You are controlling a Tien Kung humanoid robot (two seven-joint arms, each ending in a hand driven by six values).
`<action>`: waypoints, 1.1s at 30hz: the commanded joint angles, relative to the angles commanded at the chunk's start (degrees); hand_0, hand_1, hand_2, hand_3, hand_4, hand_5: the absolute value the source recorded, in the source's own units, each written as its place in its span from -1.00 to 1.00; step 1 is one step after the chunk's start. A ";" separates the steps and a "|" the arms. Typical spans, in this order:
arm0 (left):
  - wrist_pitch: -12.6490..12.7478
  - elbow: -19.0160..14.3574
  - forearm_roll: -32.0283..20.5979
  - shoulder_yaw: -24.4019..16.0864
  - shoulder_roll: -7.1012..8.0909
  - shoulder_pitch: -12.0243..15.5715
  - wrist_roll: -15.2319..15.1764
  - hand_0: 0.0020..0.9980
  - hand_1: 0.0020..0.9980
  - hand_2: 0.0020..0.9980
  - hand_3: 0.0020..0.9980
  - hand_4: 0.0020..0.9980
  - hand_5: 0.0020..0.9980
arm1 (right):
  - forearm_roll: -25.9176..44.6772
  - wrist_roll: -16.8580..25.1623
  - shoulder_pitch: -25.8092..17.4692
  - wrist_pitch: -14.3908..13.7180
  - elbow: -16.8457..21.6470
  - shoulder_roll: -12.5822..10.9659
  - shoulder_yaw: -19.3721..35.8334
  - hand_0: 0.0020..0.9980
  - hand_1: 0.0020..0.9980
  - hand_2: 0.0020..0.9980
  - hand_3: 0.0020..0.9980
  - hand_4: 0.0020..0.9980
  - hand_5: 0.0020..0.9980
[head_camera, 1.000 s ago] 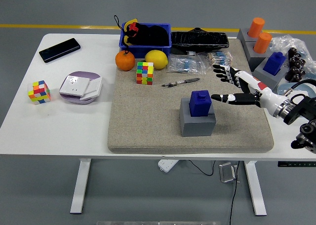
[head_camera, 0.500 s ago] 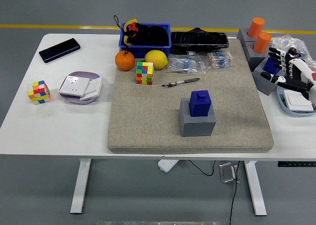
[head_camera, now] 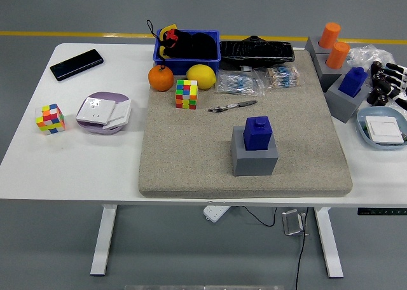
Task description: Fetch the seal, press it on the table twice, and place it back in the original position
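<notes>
- You can read no brand, label or writing on anything here.
- Your blue seal (head_camera: 258,133) stands upright in its grey holder (head_camera: 254,158) on the felt mat (head_camera: 191,150), mid-surface.
- Your right hand (head_camera: 395,74) barely shows at the right edge, well apart from the seal; you cannot tell its fingers' state.

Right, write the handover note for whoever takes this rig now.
Left hand: not in view.
Right hand: only a sliver shows at the right edge, holding nothing that can be seen, far from the seal.
Blue seal: upright in its gray holder at mid-mat.
Done: cannot tell; no stamp marks are visible on the mat.
Left: if unconfirmed, fetch the seal, press twice, return it to the holder.
</notes>
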 joint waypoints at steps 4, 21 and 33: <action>0.21 0.03 -0.01 0.06 -0.11 0.01 0.12 0.48 0.39 0.37 0.50 0.36 -0.39 | -0.38 -0.34 -0.65 -0.06 0.23 0.52 2.04 0.82 0.78 0.71 0.68 1.00 0.07; 0.41 0.04 0.55 -0.84 0.05 -0.37 0.12 0.48 0.39 0.37 0.50 0.36 -0.38 | -1.03 -1.21 -1.65 -0.73 1.59 0.99 6.29 0.78 0.70 0.66 0.64 1.00 0.01; 0.43 -0.01 0.63 -1.07 0.25 -0.12 0.15 0.48 0.39 0.38 0.50 0.35 -0.38 | -1.26 -2.00 -2.02 -1.11 3.09 0.89 7.79 0.75 0.65 0.62 0.60 1.00 -0.03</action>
